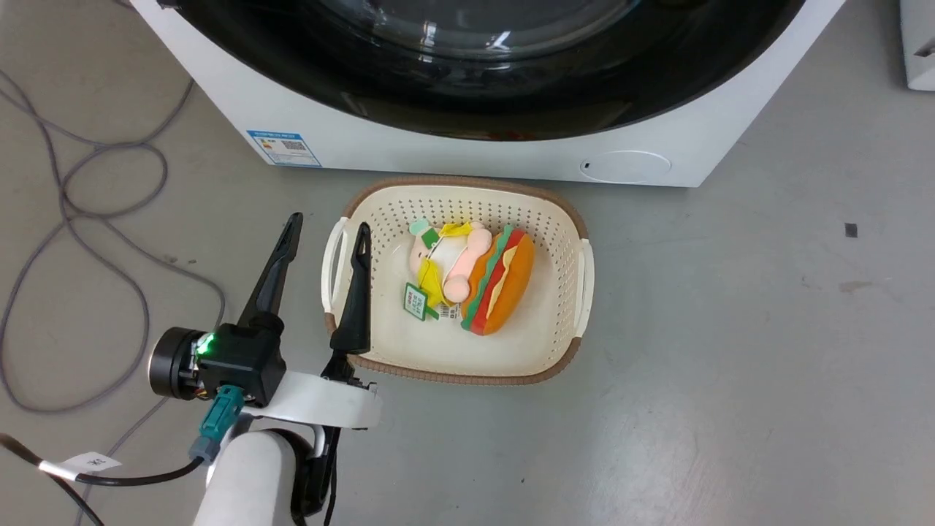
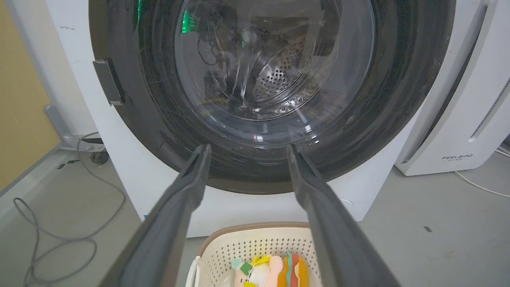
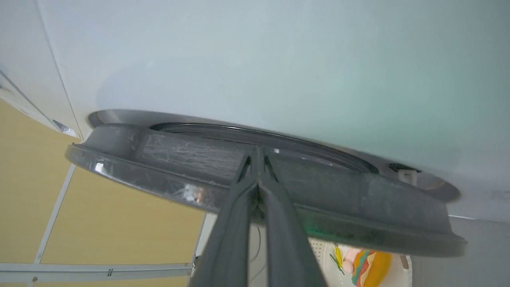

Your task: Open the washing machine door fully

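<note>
Black and shiny, the washing machine door [image 3: 167,159] sits on the white machine's [image 2: 151,187] front. The right tool [image 3: 257,155], pinched shut at its rim, could slip off; the left tool [image 2: 249,149], spread wide, might get bumped

Cream basket [image 1: 511,208] w/ burger plush [image 1: 504,281], grey cable [image 1: 146,314] on floor [image 1: 730,329]

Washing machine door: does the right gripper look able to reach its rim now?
Probably yes: the shut right gripper points straight at the rim of the washing machine door, and nothing stands between them. Contact I cannot tell.
</note>
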Motion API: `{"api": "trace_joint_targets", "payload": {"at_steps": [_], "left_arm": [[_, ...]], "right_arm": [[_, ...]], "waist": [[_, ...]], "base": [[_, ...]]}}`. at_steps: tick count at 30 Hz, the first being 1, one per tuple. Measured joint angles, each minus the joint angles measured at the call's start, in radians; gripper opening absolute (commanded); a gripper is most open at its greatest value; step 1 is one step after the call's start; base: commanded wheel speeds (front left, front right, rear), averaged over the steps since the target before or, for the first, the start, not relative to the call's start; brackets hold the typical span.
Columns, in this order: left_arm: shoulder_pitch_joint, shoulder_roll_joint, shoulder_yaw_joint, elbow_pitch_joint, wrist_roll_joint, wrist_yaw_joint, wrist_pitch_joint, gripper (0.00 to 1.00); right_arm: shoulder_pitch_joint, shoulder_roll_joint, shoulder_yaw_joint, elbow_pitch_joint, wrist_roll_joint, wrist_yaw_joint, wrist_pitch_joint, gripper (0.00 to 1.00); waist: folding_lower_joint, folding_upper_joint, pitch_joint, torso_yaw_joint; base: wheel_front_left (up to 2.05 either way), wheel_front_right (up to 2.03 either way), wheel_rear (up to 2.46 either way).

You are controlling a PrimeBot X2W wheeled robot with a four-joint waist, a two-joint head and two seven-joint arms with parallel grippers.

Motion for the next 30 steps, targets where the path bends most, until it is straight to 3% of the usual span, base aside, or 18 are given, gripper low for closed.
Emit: {"api": "trace_joint_targets", "payload": {"at_steps": [15, 30], "left_arm": [[0.000, 0.000, -0.004, 0.011, 0.000, 0.000, 0.000, 1.00], [0.046, -0.001, -0.010, 0.060, 0.002, 0.002, 0.000, 1.00]], "right_arm": [[0.033, 0.018, 0.012, 0.001, 0.001, 0.000, 0.130, 0.00], [0.216, 0.045, 0.021, -0.067, 0.018, 0.000, 0.225, 0.00]], "waist": [[-0.0001, 0.0000, -0.033, -0.014], [-0.0001, 0.0000, -0.137, -0.020]], "base": [[0.00, 0.00, 0.00], [0.00, 0.00, 0.00]]}}
